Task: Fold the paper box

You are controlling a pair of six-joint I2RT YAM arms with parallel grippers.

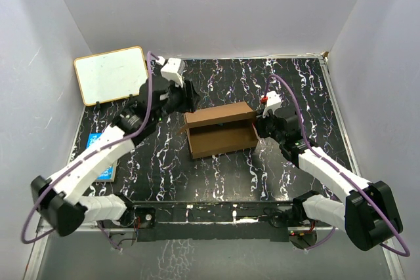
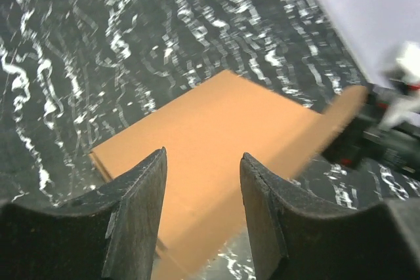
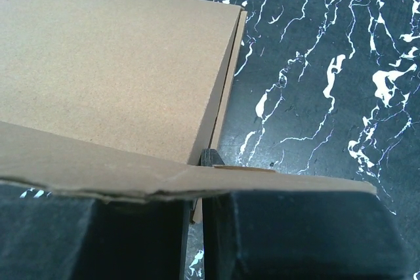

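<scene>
The paper box is a brown cardboard tray in the middle of the black marbled table, with its lid panel raised along the far side. My left gripper hovers at the box's far left corner. In the left wrist view its jaws stand apart with nothing between them, and the box panel lies beyond. My right gripper is at the box's right end. In the right wrist view it is shut on a thin cardboard wall of the box, and a flap crosses in front of the fingers.
A white board with a tan frame leans at the far left corner. A colourful book lies at the left edge, partly under my left arm. Pale walls enclose the table on three sides.
</scene>
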